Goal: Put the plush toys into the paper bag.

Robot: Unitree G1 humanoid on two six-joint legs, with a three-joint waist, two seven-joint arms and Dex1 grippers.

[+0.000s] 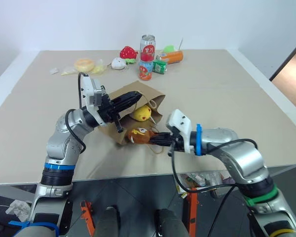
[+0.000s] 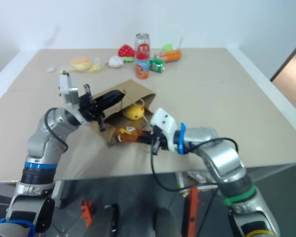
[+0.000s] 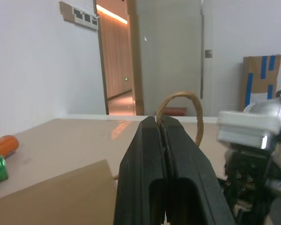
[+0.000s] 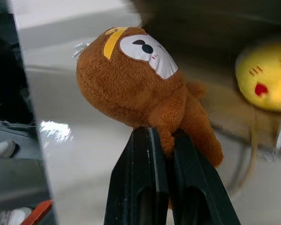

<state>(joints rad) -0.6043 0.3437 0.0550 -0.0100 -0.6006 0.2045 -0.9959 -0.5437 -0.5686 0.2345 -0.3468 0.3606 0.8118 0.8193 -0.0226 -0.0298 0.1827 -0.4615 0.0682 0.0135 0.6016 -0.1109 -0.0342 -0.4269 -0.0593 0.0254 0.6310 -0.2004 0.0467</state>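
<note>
The paper bag [image 1: 149, 93] lies on its side on the table, its mouth facing me. My left gripper [image 1: 137, 98] is shut on one of the bag's handles [image 3: 180, 96] and holds the upper edge of the mouth up. Just inside the mouth rests the yellow plush toy [image 1: 142, 113]. The brown plush toy [image 1: 139, 135] is at the front of the mouth, pinched by its lower end in my right gripper [image 1: 155, 139]. In the right wrist view the brown toy [image 4: 131, 79] sticks out past the shut fingertips, with the yellow toy [image 4: 262, 75] behind it.
At the far side of the table [image 1: 227, 98] stand a red strawberry toy [image 1: 129, 52], a small white round toy [image 1: 118, 62], two upright cans [image 1: 147, 48], a green can [image 1: 160, 66], an orange bottle [image 1: 172, 57] and a bagged bun [image 1: 84, 64]. The table's front edge is close below the bag.
</note>
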